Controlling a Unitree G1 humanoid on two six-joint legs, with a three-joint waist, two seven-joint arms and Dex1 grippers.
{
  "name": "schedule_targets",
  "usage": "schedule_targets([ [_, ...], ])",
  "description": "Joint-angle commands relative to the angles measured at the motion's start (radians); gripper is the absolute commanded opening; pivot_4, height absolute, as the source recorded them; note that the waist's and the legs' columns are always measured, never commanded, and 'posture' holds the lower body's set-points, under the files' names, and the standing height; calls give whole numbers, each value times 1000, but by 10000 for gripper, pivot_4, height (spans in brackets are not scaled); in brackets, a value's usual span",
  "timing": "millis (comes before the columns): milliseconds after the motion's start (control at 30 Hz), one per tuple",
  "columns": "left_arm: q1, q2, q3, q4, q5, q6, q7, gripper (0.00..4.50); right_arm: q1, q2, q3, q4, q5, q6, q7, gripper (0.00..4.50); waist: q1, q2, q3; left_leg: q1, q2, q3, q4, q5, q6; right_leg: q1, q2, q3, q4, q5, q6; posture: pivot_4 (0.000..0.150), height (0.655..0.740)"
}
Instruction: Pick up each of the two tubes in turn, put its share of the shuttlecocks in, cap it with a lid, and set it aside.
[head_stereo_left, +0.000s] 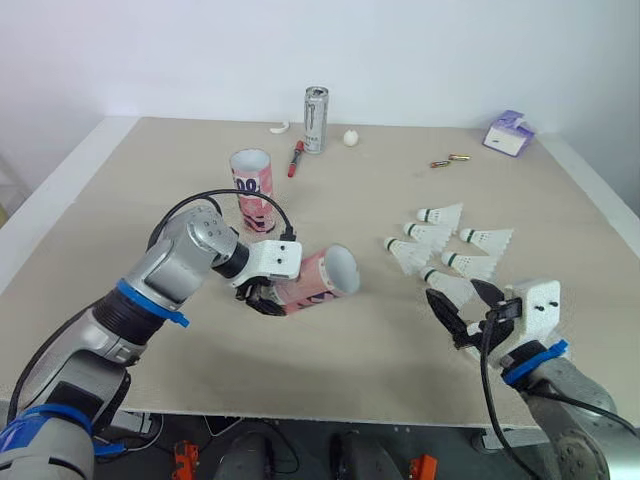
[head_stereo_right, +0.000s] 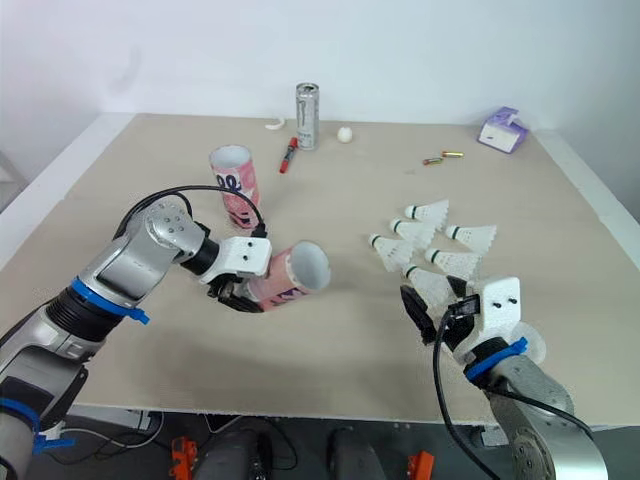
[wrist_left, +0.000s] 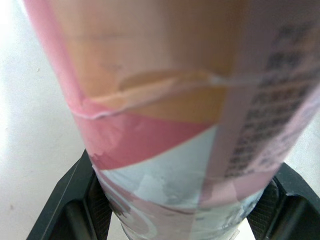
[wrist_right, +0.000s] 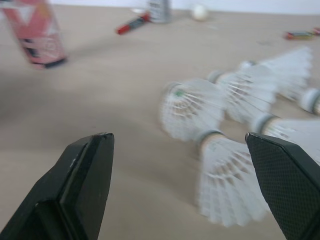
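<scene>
Writing on the held tube (head_stereo_left: 318, 279) appeared in the left wrist view as fine print, too blurred to read. The second tube (head_stereo_left: 253, 188), upright just left of and nearer than the can (head_stereo_left: 316, 119), bore large dark print, partly turned away. Left hand (head_stereo_left: 266, 298) clamped the first tube, tilted, nearer than the can. Right hand (head_stereo_left: 457, 294) gaped open beside the shuttlecocks (head_stereo_left: 447, 243), well right of the can.

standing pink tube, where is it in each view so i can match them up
left eye view: standing tube upright left of centre, behind the held tube.
right eye view: standing tube, likewise left of centre.
left wrist view: the tube seen close up is the held tube.
right wrist view: upright, red marker beyond it.
shared landmark: red marker lying just past it.
</scene>
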Motion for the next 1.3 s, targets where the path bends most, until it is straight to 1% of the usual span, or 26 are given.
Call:
schedule_targets([
  [33,-10,-7,-27,-30,0,18,-15,29861,0,-2,-31,-32,44,42,-16,45000,0,0,0,0,0,0,0,0,0,0,0,0,0,0,0,1500,7400],
  [233,-12,-9,-29,-34,-3,32,-12,29861,-25,14,-29,-25,99,113,-64,45000,-1,0,0,-1,-1,-1,0,0,0,0,0,0,0,0,0,1500,7400],
  [667,-3,-18,-25,-36,-8,51,5,29861,-146,11,-16,87,104,181,-118,45000,-1,0,0,-3,-3,-4,0,0,0,0,0,0,0,-1,1,1500,7400],
  [700,-2,-18,-25,-37,-8,52,5,29640,-150,12,-16,93,102,182,-122,42564,-1,0,0,-3,-3,-4,0,0,0,0,0,0,0,-1,1,1500,7400],
  [767,0,-18,-25,-38,-8,55,8,29529,-160,11,-16,108,95,181,-125,34635,-1,0,0,-3,-3,-4,0,0,0,0,0,1,0,-2,2,1500,7400],
  [833,2,-19,-24,-38,-8,58,13,29529,-173,11,-14,120,90,183,-129,28895,-1,0,0,-3,-3,-5,1,0,0,0,0,1,0,-1,2,1500,7400],
  [867,4,-20,-23,-37,-8,59,17,29529,-177,10,-11,124,87,185,-131,24677,-1,0,0,-3,-3,-5,1,0,0,0,0,1,0,-1,2,1500,7400],
  [933,5,-22,-21,-36,-8,60,21,29529,-181,8,-6,129,82,187,-134,17888,-1,1,0,-3,-3,-5,1,0,0,0,0,1,0,-1,2,1500,7400],
  [967,5,-22,-21,-35,-8,61,22,29529,-182,7,-6,130,82,187,-134,15701,-1,1,0,-3,-4,-5,1,0,0,0,0,1,0,-2,2,1500,7400],
  [1033,5,-23,-22,-34,-8,60,24,29529,-183,8,-6,131,79,187,-136,7209,-1,1,0,-3,-4,-5,1,0,0,0,0,1,0,-1,2,1500,7400],
  [1100,3,-25,-22,-30,-9,59,28,29529,-184,7,-5,130,74,188,-135,460,-1,1,0,-3,-4,-5,1,0,0,1,0,1,0,-1,3,1500,7400],
  [1300,-6,-36,-24,-16,-11,55,31,29529,-172,1,-5,106,67,195,-134,460,-1,1,-1,-4,-5,-5,2,0,1,1,0,2,0,-1,3,1500,7400],
])
